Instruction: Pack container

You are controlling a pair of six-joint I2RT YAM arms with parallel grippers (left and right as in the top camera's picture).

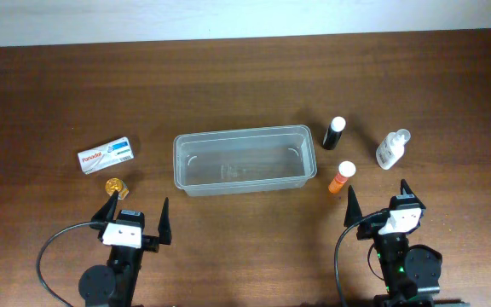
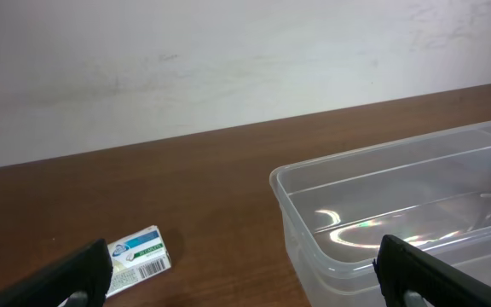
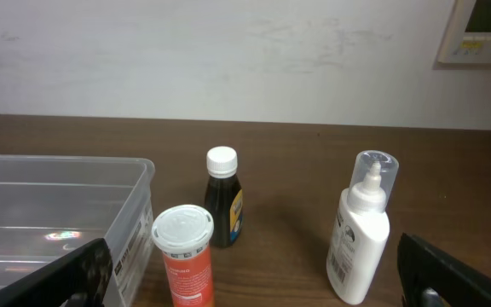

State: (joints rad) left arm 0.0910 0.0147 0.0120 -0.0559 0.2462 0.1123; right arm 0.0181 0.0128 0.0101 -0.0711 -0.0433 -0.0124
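Observation:
The clear plastic container (image 1: 241, 159) sits empty at the table's middle; it also shows in the left wrist view (image 2: 399, 222) and the right wrist view (image 3: 58, 213). Right of it stand an orange tube with a white cap (image 1: 341, 179) (image 3: 186, 256), a dark bottle with a white cap (image 1: 334, 133) (image 3: 222, 198) and a white bottle with a clear cap (image 1: 391, 148) (image 3: 361, 230). A white and blue box (image 1: 106, 154) (image 2: 137, 254) lies to the left. My left gripper (image 1: 137, 214) (image 2: 245, 286) and right gripper (image 1: 378, 199) (image 3: 254, 286) are open and empty near the front edge.
A small gold round object (image 1: 114, 184) lies just ahead of my left gripper. A pale wall rises behind the brown wooden table (image 1: 254, 77). A white wall panel (image 3: 482, 32) shows at the upper right in the right wrist view.

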